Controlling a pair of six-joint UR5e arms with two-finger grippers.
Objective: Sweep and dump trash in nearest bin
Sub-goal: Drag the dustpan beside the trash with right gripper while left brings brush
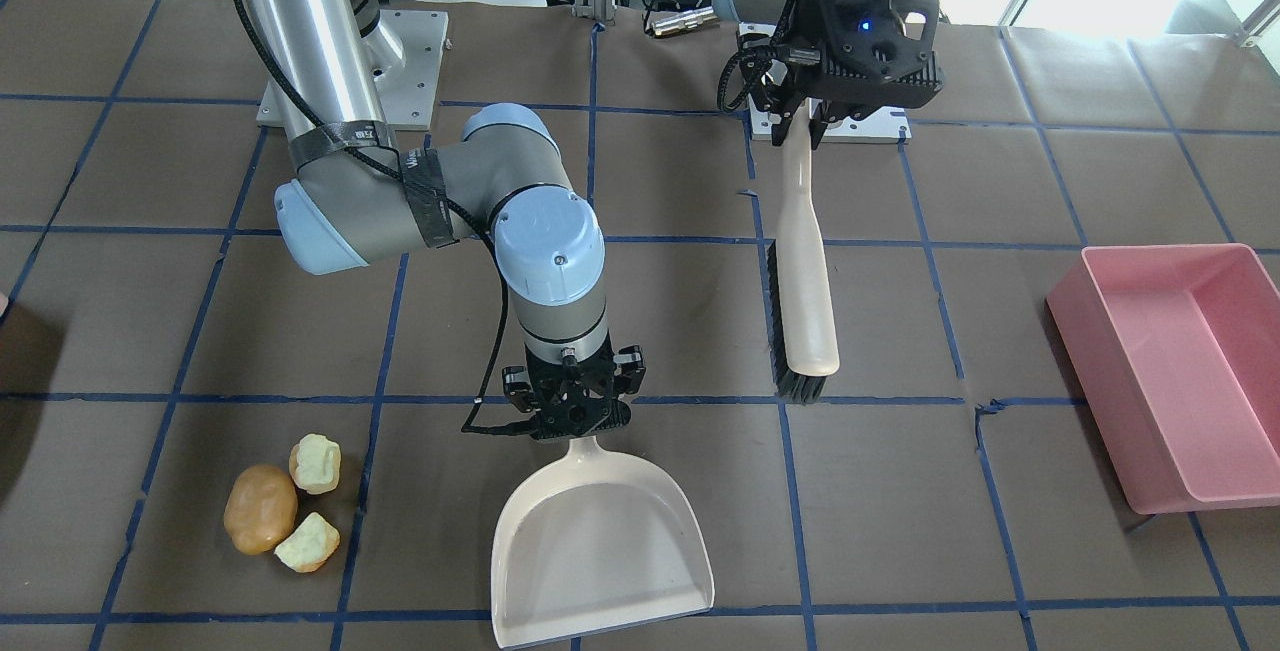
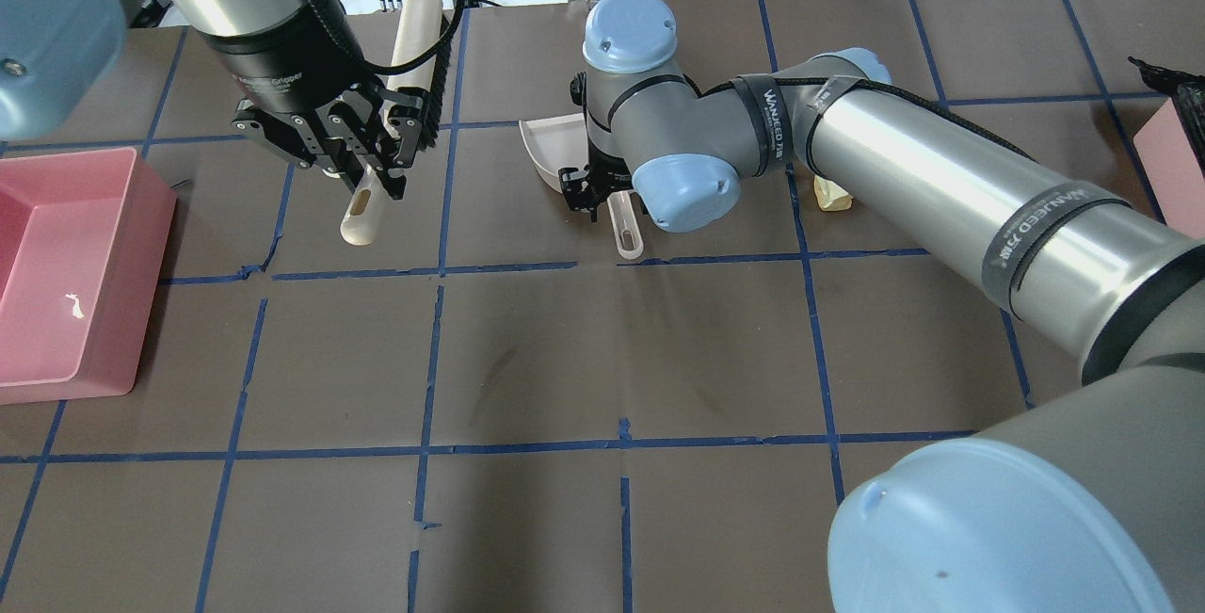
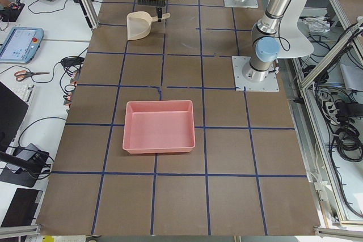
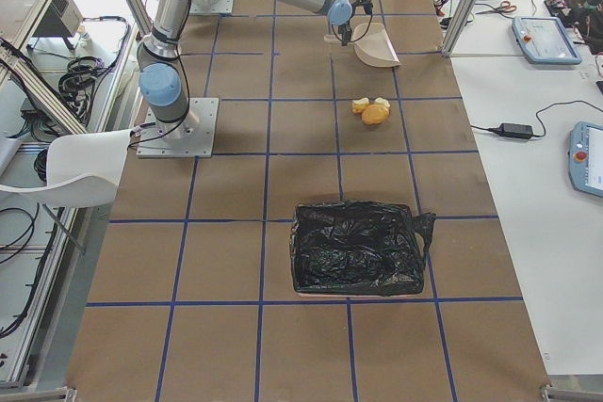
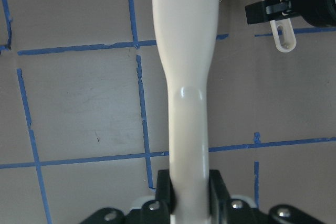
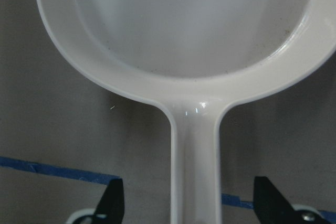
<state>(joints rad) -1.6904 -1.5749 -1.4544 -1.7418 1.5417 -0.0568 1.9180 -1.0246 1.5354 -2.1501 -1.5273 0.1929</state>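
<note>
The trash lies together on the brown table: a brown potato-like lump (image 1: 260, 508) and two pale yellow-green chunks (image 1: 315, 463) (image 1: 307, 542). One chunk peeks out under my right arm (image 2: 833, 194). My right gripper (image 1: 578, 426) is open, its fingers (image 6: 113, 205) standing clear on both sides of the handle of the cream dustpan (image 1: 600, 541), which lies flat to the right of the trash in the front-facing view. My left gripper (image 1: 805, 126) is shut on the cream brush (image 1: 806, 281). The bin shows as a pink sliver (image 1: 3, 303) beyond the trash, and at the overhead view's right edge (image 2: 1177, 156).
A large pink tray (image 1: 1170, 381) sits on my left side, beyond the brush. The right side view shows the bin lined with a black bag (image 4: 358, 247), on the table past the trash (image 4: 372, 110). Blue tape lines grid the table.
</note>
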